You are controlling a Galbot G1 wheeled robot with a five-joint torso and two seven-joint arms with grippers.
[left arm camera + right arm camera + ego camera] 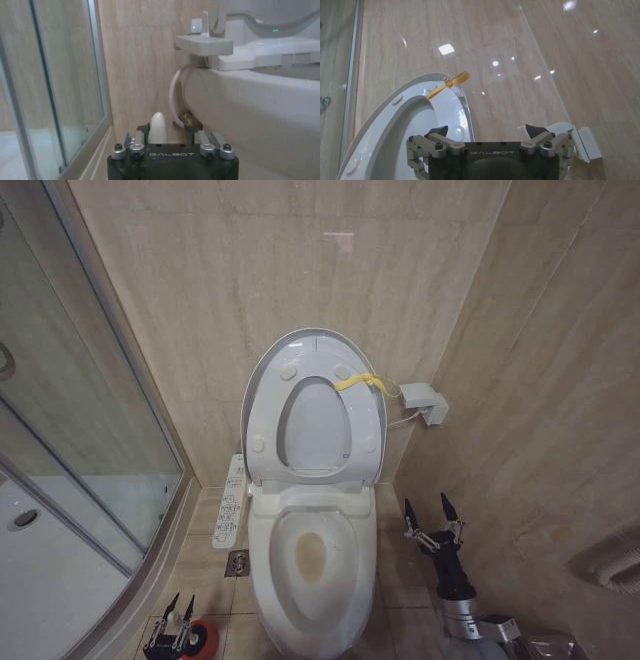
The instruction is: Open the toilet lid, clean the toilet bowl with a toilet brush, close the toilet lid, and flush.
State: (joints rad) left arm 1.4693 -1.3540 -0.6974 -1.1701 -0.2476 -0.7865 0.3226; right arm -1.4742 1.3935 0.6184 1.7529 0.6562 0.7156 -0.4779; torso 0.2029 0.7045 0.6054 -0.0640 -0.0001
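You've got the toilet lid [316,345] up w/ the seat ring [313,425], leaning on the back wall, yellow strap [360,383] on its right edge. Toilet bowl [312,555] sits exposed below, brownish stain inside. Right gripper [432,507] hangs right of the bowl, fingers apart, holding nothing; wall box [424,401] is above it. Left gripper [172,612] is low on the left, fingers spread, over a red plunger [203,638]. Control panel [231,502] and shower glass [70,420] crowd that side; floor drain [238,562] is near the bowl base.
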